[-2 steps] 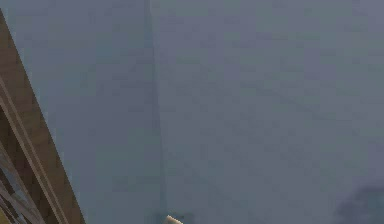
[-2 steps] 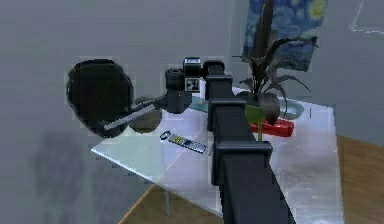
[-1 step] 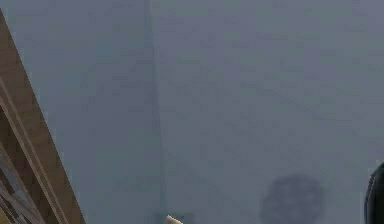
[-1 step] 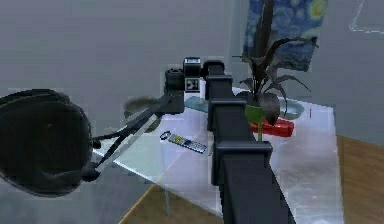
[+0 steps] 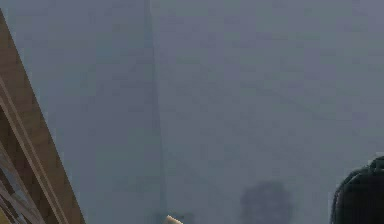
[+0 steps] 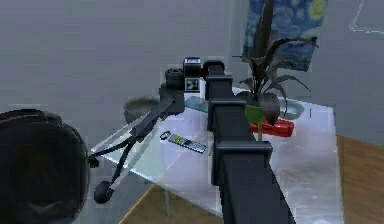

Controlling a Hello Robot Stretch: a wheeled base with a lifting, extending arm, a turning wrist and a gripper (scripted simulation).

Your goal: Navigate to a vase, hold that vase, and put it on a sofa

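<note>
Pale glass-topped table (image 6: 310,150) beside robot. Dark square arm bar (image 6: 240,160) reaches out over it. Gripper (image 6: 108,165) near dark rounded vessel (image 6: 140,105), likely the vase, off the tabletop. Finger spread and hold: cannot tell. Judged: approach done; grasp unconfirmed; sofa delivery left.

Dark arm (image 6: 245,150) runs up from the bottom edge over a pale table (image 6: 320,160), tool (image 6: 102,170) with thin fingers angling down-left by the table's edge; can't tell if it holds anything. On table: dark-leaved potted plant (image 6: 262,80), red object (image 6: 278,127) just beside it, flat remote-like thing (image 6: 185,143), greyish bowl shape (image 6: 140,105). Blue-yellow painting (image 6: 285,30) on wall behind, dark round shape (image 6: 40,165) bottom left.
</note>
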